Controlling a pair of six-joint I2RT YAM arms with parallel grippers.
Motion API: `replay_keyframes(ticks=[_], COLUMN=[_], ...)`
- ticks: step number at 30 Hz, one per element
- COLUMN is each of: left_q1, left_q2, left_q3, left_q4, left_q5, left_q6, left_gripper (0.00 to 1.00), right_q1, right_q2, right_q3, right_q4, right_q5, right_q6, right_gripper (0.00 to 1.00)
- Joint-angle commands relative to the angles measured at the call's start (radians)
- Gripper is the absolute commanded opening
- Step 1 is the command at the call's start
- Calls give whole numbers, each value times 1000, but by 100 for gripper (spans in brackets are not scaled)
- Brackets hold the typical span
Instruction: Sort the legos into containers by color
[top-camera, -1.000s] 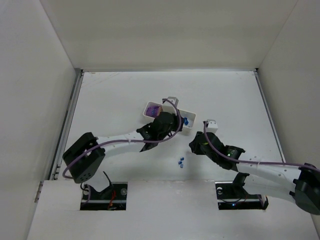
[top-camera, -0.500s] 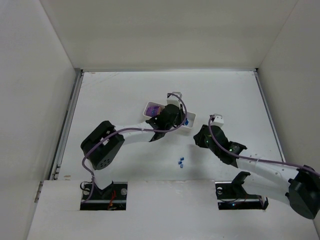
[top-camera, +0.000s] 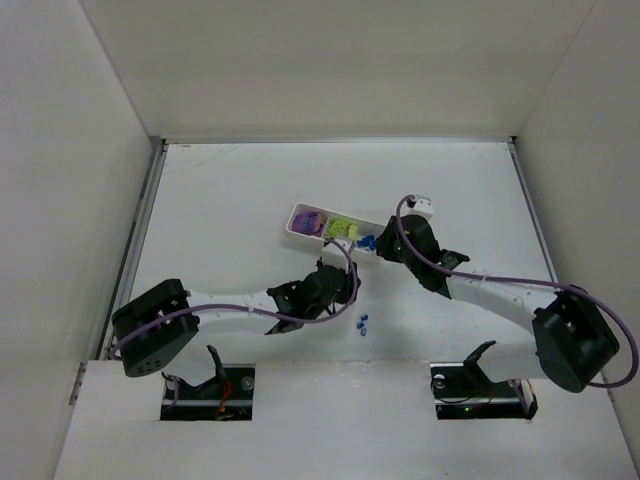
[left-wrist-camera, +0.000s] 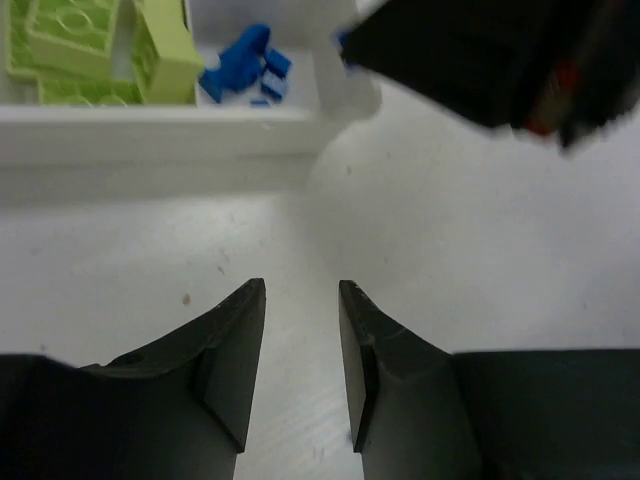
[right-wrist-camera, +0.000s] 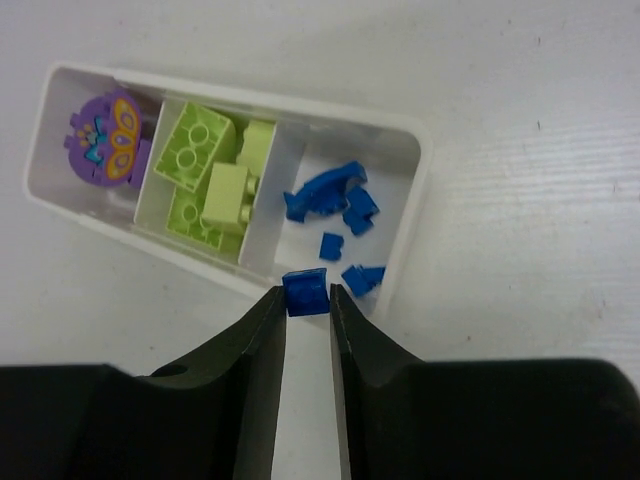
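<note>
The white tray (right-wrist-camera: 418, 175) holds a purple lego (right-wrist-camera: 105, 143) in its left compartment, yellow-green legos (right-wrist-camera: 205, 180) in the middle one and several tiny blue pieces (right-wrist-camera: 335, 200) in the right one. My right gripper (right-wrist-camera: 305, 296) is shut on a small blue lego (right-wrist-camera: 305, 290) just over the tray's near wall at the blue compartment. My left gripper (left-wrist-camera: 301, 290) is open and empty over bare table, a little short of the tray (left-wrist-camera: 150, 130). In the top view, the left gripper (top-camera: 348, 282) sits below the tray (top-camera: 297, 212) and the right gripper (top-camera: 380, 244) at its right end.
Two or three tiny blue pieces (top-camera: 361, 323) lie loose on the table between the two arms. White walls enclose the table on the left, right and back. The black right arm (left-wrist-camera: 480, 50) shows close in the left wrist view's top right.
My left gripper has drawn back from over the tray toward the near side and its jaws have opened. My right gripper has moved up and left to the tray's right end with the blue lego.
</note>
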Motion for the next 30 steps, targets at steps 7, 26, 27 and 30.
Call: replay_keyframes(ticks=[7,26,27,30], left_q1=[-220,-294,-292,-289], left_q2=[-14,142,147,153], left_q3=[-57,-15,-14,-14], left_q4=[-43,-76,-76,-77], left_q5=[-68,-105,-102,-105], left_q6=[-38,-30,-28,-28], left_gripper=[36,24,23,18], right_q1=[-27,208,222,248], right_q2=[8,-262,-263,-265], right_q3=[62,-249,-257,-274], right_q4=[70,-31,-36,-36], right_q5=[28,55,63,72], right_q6=[-30,102,116,139], right_gripper=[50,49,48,46])
